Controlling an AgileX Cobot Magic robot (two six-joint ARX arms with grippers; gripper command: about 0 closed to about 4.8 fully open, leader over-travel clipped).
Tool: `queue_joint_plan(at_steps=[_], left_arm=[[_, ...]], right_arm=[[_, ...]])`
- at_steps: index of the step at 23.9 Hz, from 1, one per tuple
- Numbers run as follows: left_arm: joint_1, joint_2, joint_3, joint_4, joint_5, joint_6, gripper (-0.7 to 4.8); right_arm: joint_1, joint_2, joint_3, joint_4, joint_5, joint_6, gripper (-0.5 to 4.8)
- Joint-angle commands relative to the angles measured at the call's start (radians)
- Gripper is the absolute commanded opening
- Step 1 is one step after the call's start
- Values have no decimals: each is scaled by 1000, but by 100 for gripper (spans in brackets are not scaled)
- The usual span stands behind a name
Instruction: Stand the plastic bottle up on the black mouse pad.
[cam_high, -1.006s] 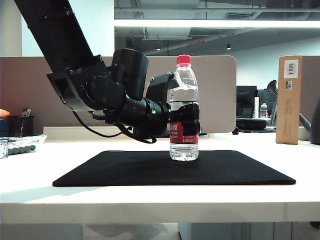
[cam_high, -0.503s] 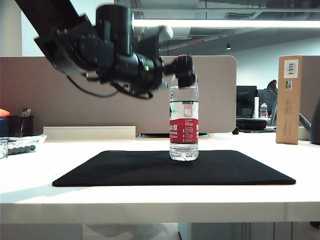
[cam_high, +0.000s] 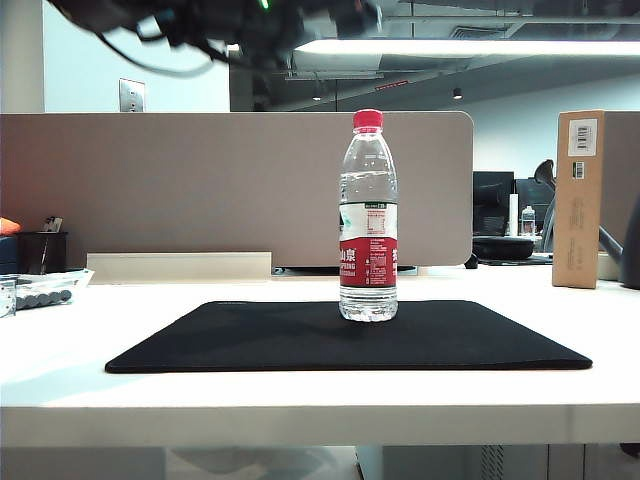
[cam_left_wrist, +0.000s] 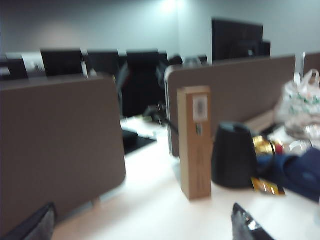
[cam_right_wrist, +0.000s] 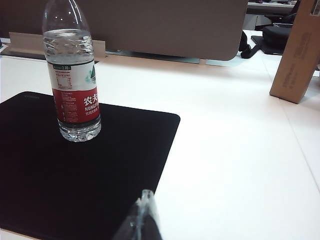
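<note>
The plastic bottle (cam_high: 368, 215), clear with a red cap and a red label, stands upright on the black mouse pad (cam_high: 300, 338), a little right of the pad's middle. Nothing touches it. My left arm (cam_high: 262, 22) is a dark blur at the top edge of the exterior view, high above the bottle and to its left. In the left wrist view my left gripper (cam_left_wrist: 142, 227) is open and empty, its fingertips far apart over the white desk. My right gripper (cam_right_wrist: 145, 202) is shut and empty, above table height and off the pad, with the bottle (cam_right_wrist: 75, 85) well ahead of it.
A tall cardboard box (cam_high: 578, 200) stands at the right on the white table, also visible as the box (cam_left_wrist: 195, 142) in the left wrist view beside a dark rounded jug (cam_left_wrist: 234, 155). A beige partition (cam_high: 200, 190) runs behind the pad. A black pen holder (cam_high: 40, 252) sits far left.
My left gripper, which stood round the bottle's middle, has lifted past the cap and up to the top of the exterior view. The bottle stays upright in the same spot.
</note>
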Motion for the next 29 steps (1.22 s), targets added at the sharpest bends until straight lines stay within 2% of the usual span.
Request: queue_joint_plan(at_steps=[1, 3, 4, 5, 6, 7, 8, 13, 15, 16, 18, 21, 23, 26, 29], left_arm=[[3, -56, 5, 2, 45, 35, 479], [11, -127, 5, -55, 73, 48, 479], [13, -158, 5, -94, 73, 48, 442], [18, -215, 5, -176, 74, 48, 165], [18, -253, 5, -236, 73, 49, -32], [18, -285, 5, -278, 74, 51, 19], [18, -358, 5, -372, 76, 51, -5], [-3, -591, 5, -662, 49, 53, -5], [-48, -703, 5, -826, -86, 85, -5], [-75, -768, 5, -925, -195, 97, -5], [-129, -846, 3, -1048, -251, 97, -5], [-188, -905, -23, -1073, -263, 106, -5], [-222, -943, -51, -1073, -300, 143, -5], [-231, -998, -95, -1070, -346, 161, -5], [-231, -1037, -126, -1074, -348, 156, -5]], right_arm=[[26, 5, -4, 16, 10, -2, -5], [82, 11, -4, 14, 9, -2, -5], [107, 12, -4, 15, 8, -2, -5], [149, 12, -4, 15, 8, -2, -5], [165, 12, -4, 14, 7, -2, -5], [178, 12, -4, 15, 7, -2, -5], [198, 12, -4, 15, 8, -2, -5], [209, 6, -4, 14, 8, -2, -5], [209, -13, -4, 13, 8, -2, -5], [209, -30, -4, 10, 8, -2, -5], [209, -74, -4, 0, 8, -2, -5], [209, -75, -4, 7, 8, -2, -5], [209, -77, -4, -3, 8, -2, -5], [209, -77, -4, -7, 8, -2, -5], [209, -77, -4, -7, 8, -2, -5]])
